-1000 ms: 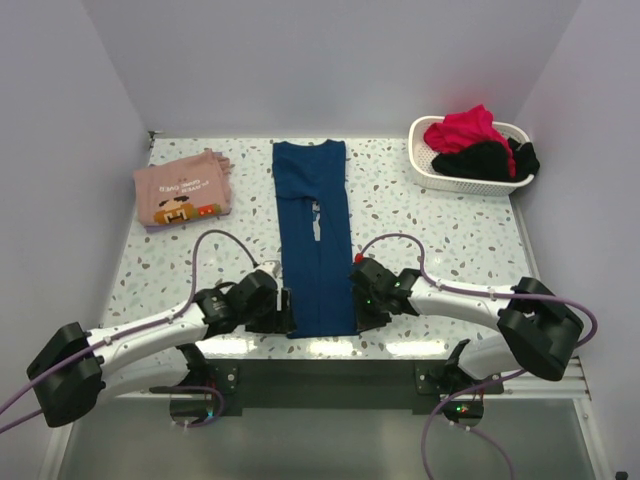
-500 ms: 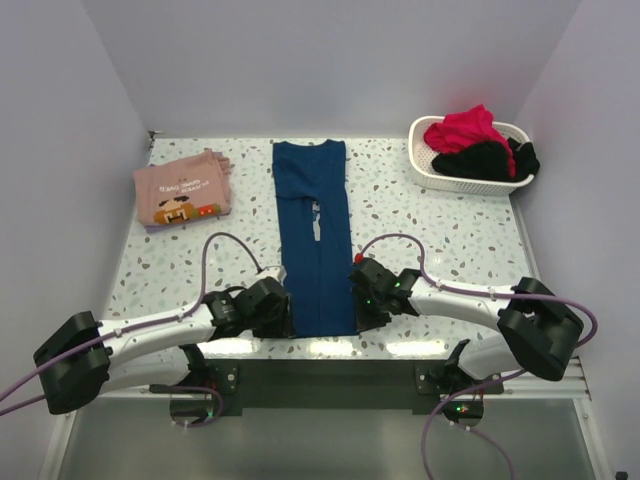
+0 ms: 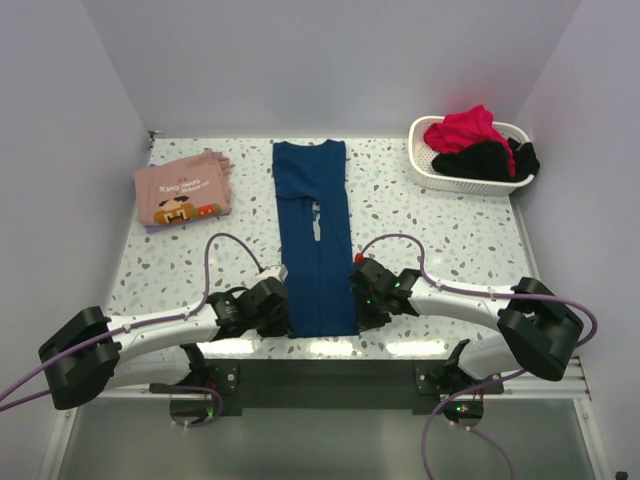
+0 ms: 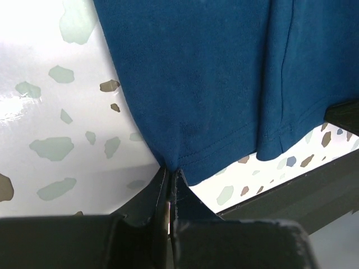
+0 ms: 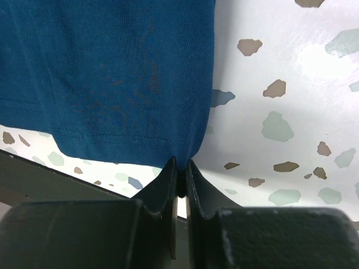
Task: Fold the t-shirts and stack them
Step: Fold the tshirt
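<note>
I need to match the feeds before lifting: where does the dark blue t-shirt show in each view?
Top external: dark blue t-shirt lies as a long strip down the middle of the table.
Left wrist: fills the upper right; left gripper pinches its hem corner.
Right wrist: fills the upper left; right gripper pinches the other corner.
Shared landmark: the speckled table.

Matt knit cloth: blue t-shirt (image 4: pixel 224 84); glossy smooth speckled terrazzo: table (image 4: pixel 56 112).

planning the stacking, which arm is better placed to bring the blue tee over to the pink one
Likely left: the pink t-shirt lies on its side of the table, and the left gripper pinches a near corner of the blue t-shirt.
</note>
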